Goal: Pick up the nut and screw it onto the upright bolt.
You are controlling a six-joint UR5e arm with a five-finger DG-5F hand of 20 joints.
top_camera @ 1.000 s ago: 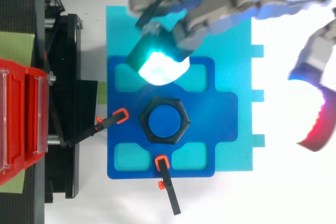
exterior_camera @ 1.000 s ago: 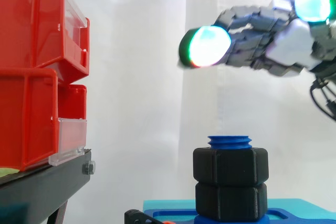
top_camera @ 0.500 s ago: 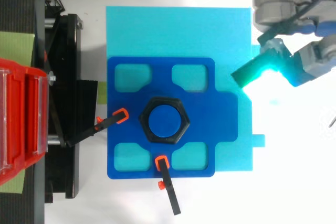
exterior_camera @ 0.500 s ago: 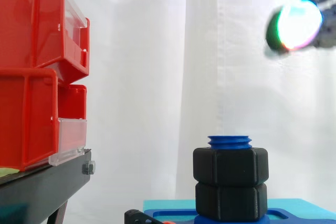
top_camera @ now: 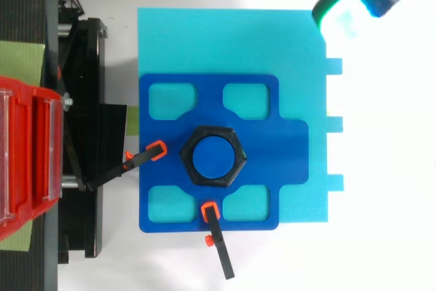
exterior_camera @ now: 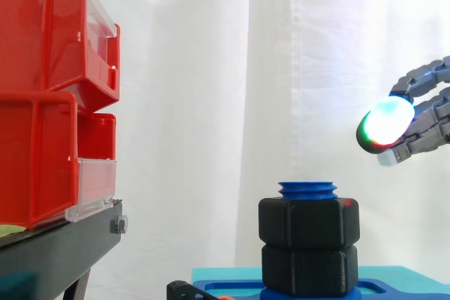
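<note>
Hand (exterior_camera: 394,121): at right edge in side view, higher than bolt, well apart from it; fingers relaxed, I see nothing held.
Nut (exterior_camera: 309,221): black, seated on upright blue bolt (exterior_camera: 307,189), stacked on second black nut (exterior_camera: 309,268).
Blue base (top_camera: 259,120) under bolt.
Red bins (exterior_camera: 42,89) at left.

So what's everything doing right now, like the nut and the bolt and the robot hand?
bolt: upright, blue top poking out above the nut.
nut: on the bolt, resting on a second black hex piece.
hand: in the air to the right, touching nothing.
red bins: stacked on the black stand.
</note>
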